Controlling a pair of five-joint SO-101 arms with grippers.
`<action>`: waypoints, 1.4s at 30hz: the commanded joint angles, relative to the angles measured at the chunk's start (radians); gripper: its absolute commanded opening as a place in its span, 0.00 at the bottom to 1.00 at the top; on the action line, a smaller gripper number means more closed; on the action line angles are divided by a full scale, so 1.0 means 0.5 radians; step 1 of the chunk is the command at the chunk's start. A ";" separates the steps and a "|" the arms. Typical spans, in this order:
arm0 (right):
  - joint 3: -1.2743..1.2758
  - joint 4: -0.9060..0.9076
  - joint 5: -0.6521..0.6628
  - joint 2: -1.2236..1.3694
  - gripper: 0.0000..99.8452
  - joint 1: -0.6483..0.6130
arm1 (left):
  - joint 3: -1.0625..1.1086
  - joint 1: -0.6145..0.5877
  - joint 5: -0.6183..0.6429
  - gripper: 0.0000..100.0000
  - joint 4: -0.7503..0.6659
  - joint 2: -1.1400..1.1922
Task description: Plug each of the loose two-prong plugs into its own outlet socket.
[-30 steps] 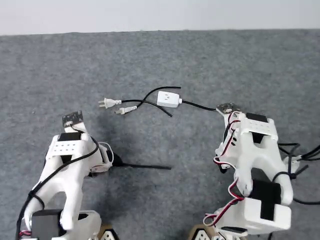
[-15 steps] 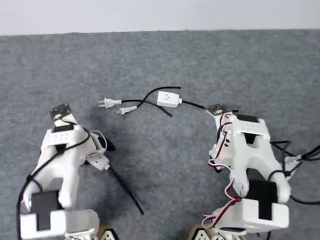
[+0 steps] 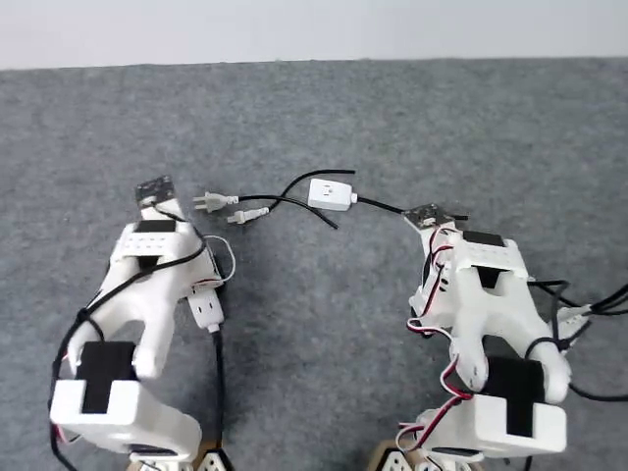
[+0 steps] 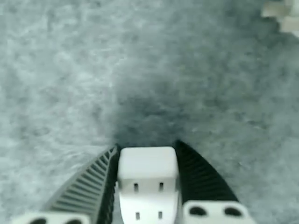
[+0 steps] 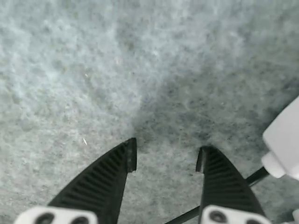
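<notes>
A white outlet socket (image 4: 147, 179) sits between my left gripper's (image 4: 145, 161) black fingers, which are shut on it just above the grey carpet. From above, this socket (image 3: 207, 311) shows beside the left arm, its black cord (image 3: 218, 392) trailing toward the near edge. Two loose white two-prong plugs (image 3: 206, 202) (image 3: 245, 215) lie just ahead of the left arm. A second white socket (image 3: 331, 193) lies farther back at the centre. My right gripper (image 5: 166, 161) hangs open over bare carpet, with a white socket body (image 5: 284, 140) beside it.
Black cords (image 3: 285, 201) from the plugs end near the centre socket, whose own cord runs toward the right arm (image 3: 486, 294). A white plug tip (image 4: 282, 14) shows ahead of the left gripper. Grey carpet (image 3: 324, 314) lies open between the arms.
The left arm swung forward and right toward the plugs with the socket in its grip; the socket's cord swept from pointing right to pointing at the near edge. The right arm shifted slightly left.
</notes>
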 commanded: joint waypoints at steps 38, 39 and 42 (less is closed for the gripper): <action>0.009 -0.044 -0.031 0.002 0.21 -0.011 | -0.210 0.433 -0.236 0.14 0.273 -0.353; 0.012 -0.044 -0.031 0.002 0.21 -0.011 | -0.167 0.433 -0.239 0.14 0.270 -0.436; 0.012 -0.044 -0.031 0.002 0.21 -0.011 | -0.054 0.420 -0.252 0.15 0.267 -0.647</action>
